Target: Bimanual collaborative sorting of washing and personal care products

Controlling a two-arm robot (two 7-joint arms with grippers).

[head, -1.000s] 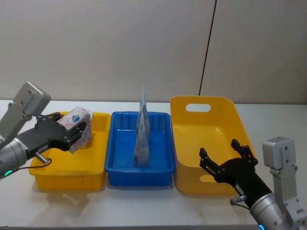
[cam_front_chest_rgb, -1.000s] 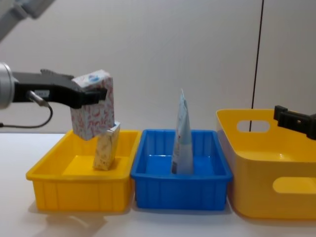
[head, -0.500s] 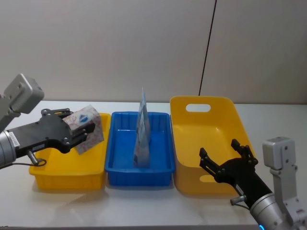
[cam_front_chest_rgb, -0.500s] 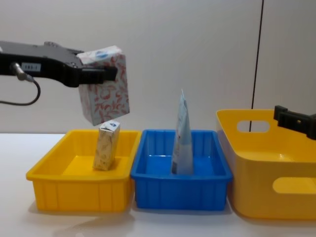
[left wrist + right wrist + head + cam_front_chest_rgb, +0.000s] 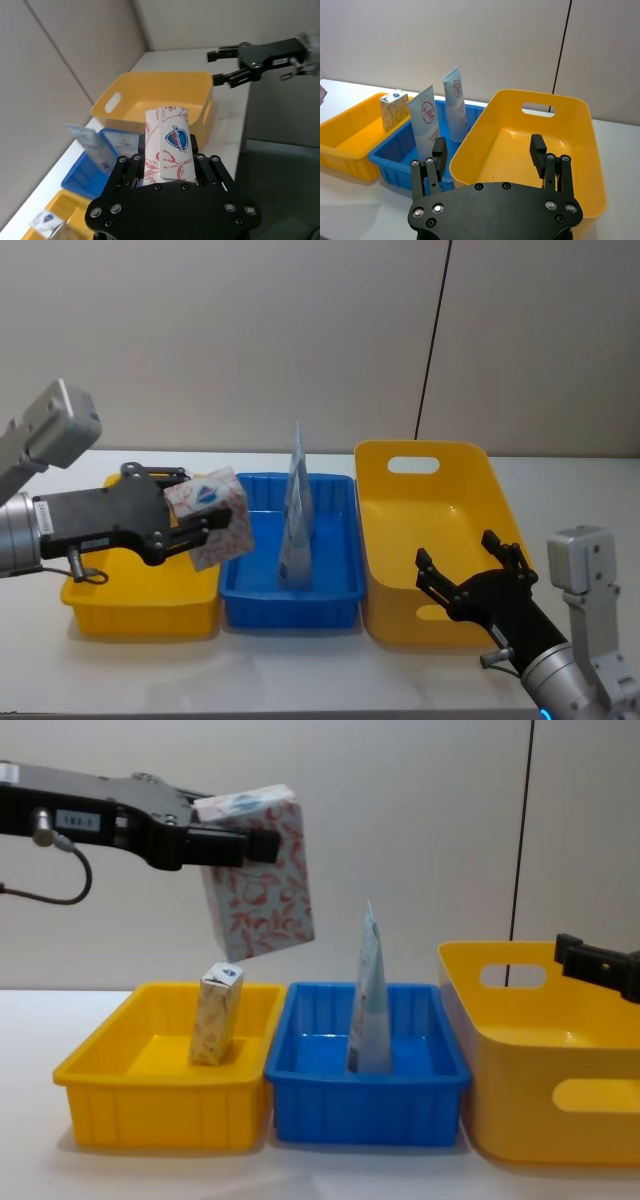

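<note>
- Table (image 5: 300, 660): white, carrying three containers in a row against a pale wall.
- Large yellow bin (image 5: 455, 448): on my right, deep, with a handle slot in its far wall. No products are visible inside it in the right wrist view.
- Blue tray (image 5: 290, 612): in the middle, touching or nearly touching its neighbours on both sides.
- Yellow tray (image 5: 140, 615): on my left, shallow.
- Left arm: reaches in from the left, level and well above the trays.
- Left end effector (image 5: 200, 505): clamped on a floral carton (image 5: 215, 515), one finger on each side. The carton's white top with the blue mark faces up and out.
- Floral carton, chest view (image 5: 262, 880): in the air, tilted, over the seam between the yellow tray and the blue tray. Its lower corner hangs above the trays' rims and it touches nothing but my fingers.
- Right end effector (image 5: 454, 548): fingers spread wide and holding nothing, at the near side of the large yellow bin, above its front rim.
- Two pale-blue-and-white pouches (image 5: 425, 125) (image 5: 455, 102): upright in the blue tray, one behind the other, tips up. From the head view they line up as one.
- Small carton (image 5: 217, 1015): upright in the yellow tray, by the wall next to the blue tray, below and left of the held carton.
</note>
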